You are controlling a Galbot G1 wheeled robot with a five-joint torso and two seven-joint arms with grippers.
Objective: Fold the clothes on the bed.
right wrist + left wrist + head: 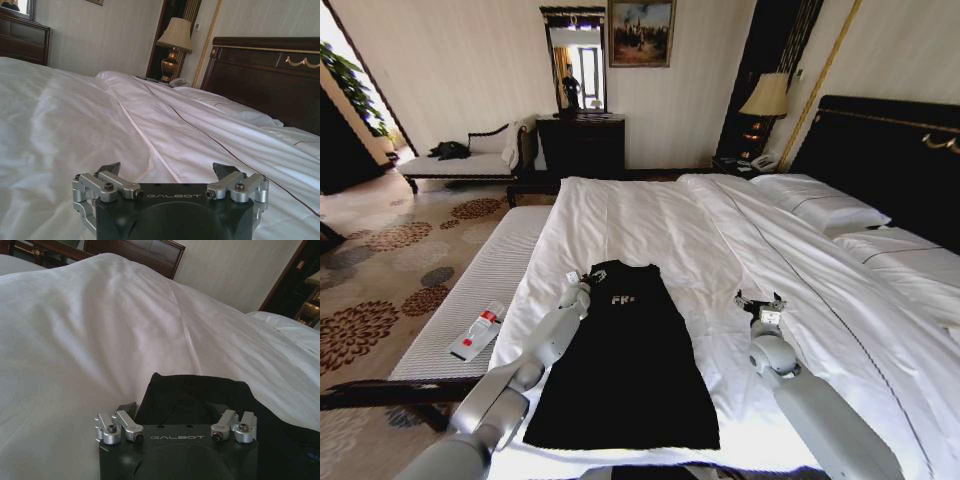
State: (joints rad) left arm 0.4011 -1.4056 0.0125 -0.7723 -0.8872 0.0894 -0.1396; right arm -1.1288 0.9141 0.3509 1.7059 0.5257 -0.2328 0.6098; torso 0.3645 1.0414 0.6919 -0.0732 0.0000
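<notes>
Bedroom scene from your robot's head camera: a large bed point(650, 215) with a white duvet, white pillows and a tall dark wooden headboard stretches away in front of you. Lying flat on the near part of the duvet is the black sleeveless top with white lettering on its chest, collar pointing away from you and hem towards you. It looks spread out at its full width, with no sleeves spread out to either side, so you appear not to have started the fold. Your left gripper point(579, 283) rests at the far left corner of the shirt, by the shoulder; in the left wrist view its fingers are spread apart, with black cloth lying between and under them, and whether they have hold of the fabric yet cannot be told. Your right gripper point(760, 302) sits on bare white duvet, well apart from the shirt's right edge, fingers spread and empty. The next move probably calls for you to bring the right gripper across to the other shoulder corner, then pinch both top corners and carry them towards the hem, keeping the soft cloth from bunching.
</notes>
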